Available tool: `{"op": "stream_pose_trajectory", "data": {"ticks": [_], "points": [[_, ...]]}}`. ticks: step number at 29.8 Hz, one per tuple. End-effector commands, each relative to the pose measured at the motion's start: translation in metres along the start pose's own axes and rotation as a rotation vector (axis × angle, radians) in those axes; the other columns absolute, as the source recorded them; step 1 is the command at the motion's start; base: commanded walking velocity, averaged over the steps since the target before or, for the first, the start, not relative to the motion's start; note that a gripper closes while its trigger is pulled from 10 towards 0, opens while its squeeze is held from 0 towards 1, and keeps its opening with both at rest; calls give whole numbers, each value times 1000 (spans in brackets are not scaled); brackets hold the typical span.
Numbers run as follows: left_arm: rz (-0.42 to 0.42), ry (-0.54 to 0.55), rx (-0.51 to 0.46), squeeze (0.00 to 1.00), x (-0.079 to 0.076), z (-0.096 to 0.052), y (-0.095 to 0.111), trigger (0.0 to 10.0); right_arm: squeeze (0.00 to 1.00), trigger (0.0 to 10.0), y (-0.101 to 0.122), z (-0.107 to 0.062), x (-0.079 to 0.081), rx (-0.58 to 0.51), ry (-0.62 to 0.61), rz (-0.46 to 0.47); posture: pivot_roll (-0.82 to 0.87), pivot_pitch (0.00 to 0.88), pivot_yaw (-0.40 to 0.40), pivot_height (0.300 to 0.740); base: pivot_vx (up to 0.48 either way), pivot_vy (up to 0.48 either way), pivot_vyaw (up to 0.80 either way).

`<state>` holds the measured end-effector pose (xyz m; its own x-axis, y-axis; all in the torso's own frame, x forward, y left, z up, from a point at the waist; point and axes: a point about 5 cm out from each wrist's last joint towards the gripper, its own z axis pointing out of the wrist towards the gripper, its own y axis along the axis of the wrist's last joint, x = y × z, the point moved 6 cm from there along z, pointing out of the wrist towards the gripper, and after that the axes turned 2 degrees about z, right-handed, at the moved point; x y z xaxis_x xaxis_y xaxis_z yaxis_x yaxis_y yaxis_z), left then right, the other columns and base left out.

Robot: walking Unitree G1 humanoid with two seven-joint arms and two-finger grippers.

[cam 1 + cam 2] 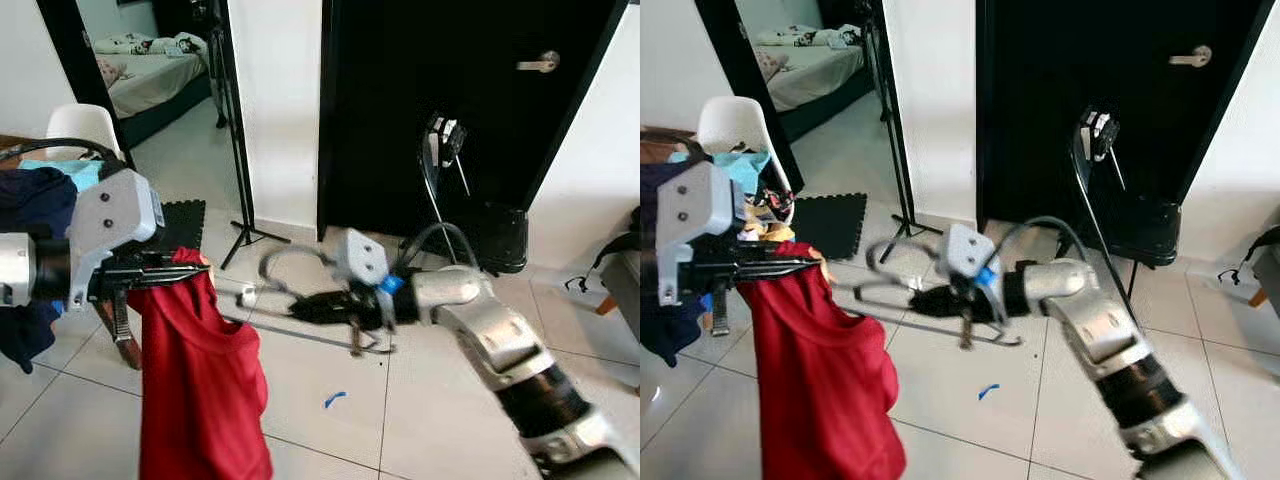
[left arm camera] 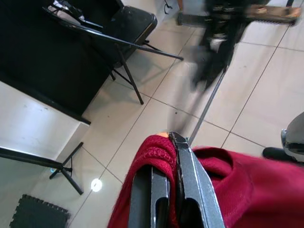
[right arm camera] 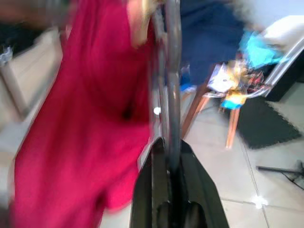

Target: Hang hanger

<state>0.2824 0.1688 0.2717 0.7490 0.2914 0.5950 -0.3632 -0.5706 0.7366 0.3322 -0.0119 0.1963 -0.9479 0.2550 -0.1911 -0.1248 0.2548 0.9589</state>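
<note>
The light, stiff wire hanger [image 1: 300, 290] is clamped mid-air by the right gripper [image 1: 305, 308], best kept pinched at its bar, while the limp red shirt [image 1: 200, 380] is nipped at its top by the left gripper [image 1: 175, 268].
</note>
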Motion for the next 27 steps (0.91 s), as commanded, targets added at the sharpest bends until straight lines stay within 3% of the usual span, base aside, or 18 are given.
{"op": "stream_pose_trajectory", "data": {"ticks": [1, 5, 7, 9, 11, 15, 16, 17, 18, 19, 20, 21, 22, 23, 25, 26, 27], "points": [[80, -50, -94, 0, -11, 9, 25, 0, 0, 10000, -6, 10, -12, 20, -97, 79, 35, 0, 6, 740, 0, 0, 0], [67, -53, -116, 0, -16, 15, 29, 0, 0, 10000, -1, 13, -29, -29, -209, 160, 36, 0, 3, 740, 0, 0, 0], [44, -71, -141, 0, -24, 20, 33, 0, 0, 10000, 4, 11, -48, -88, -324, 241, 36, 0, 4, 740, 0, 0, 0], [44, -71, -141, 0, -24, 20, 33, 0, 0, 10000, 4, 11, -48, -88, -324, 241, 36, 0, 4, 740, 0, 0, 0], [23, -83, -147, 0, -31, 24, 34, 0, 0, 10000, 10, 5, -66, -160, -420, 314, 36, 0, 4, 740, 0, 0, 0], [19, -84, -144, 0, -33, 25, 33, 0, 0, 10000, 14, 2, -73, -191, -449, 341, 36, 0, 4, 740, 0, 0, 0], [23, -71, -123, 0, -32, 25, 29, 431, 0, 10000, 17, -2, -79, -226, -482, 373, 37, 0, 5, 740, 0, 0, 0], [29, -52, -99, 0, -30, 25, 24, 1608, 0, 10000, 21, -5, -85, -258, -507, 404, 38, 0, 4, 740, 0, 0, 0], [29, -52, -99, 0, -30, 25, 24, 1608, 0, 10000, 21, -5, -85, -258, -507, 404, 38, 0, 4, 740, 0, 0, 0], [40, -13, -63, 0, -24, 24, 16, 2863, 0, 10000, 25, -7, -88, -288, -523, 425, 38, 0, 5, 740, 0, 0, 0], [48, 13, -39, 0, -21, 23, 11, 2863, 0, 10000, 27, -8, -90, -308, -533, 439, 38, 0, 6, 740, 0, 0, 0], [64, 71, -4, 0, -12, 22, 5, 4941, 0, 10000, 29, -9, -91, -326, -535, 452, 39, 0, 2, 740, 0, 0, 0], [64, 71, -4, 0, -12, 22, 5, 4941, 0, 10000, 29, -9, -91, -326, -535, 452, 39, 0, 2, 740, 0, 0, 0], [81, 149, 27, 0, 1, 19, -2, 9412, 0, 10000, 31, -9, -91, -338, -532, 458, 39, 0, 1, 740, 0, 0, 0], [91, 201, 45, 0, 9, 16, -5, 9412, 0, 10000, 32, -9, -91, -344, -530, 461, 40, 0, 1, 740, 0, 0, 0], [105, 267, 58, 580, 20, 11, -7, 10000, 0, 10000, 33, -8, -89, -353, -520, 460, 40, 0, -1, 740, 0, 0, 0], [105, 267, 58, 580, 20, 11, -7, 10000, 0, 10000, 33, -8, -89, -353, -520, 460, 40, 0, -1, 740, 0, 0, 0]]}}
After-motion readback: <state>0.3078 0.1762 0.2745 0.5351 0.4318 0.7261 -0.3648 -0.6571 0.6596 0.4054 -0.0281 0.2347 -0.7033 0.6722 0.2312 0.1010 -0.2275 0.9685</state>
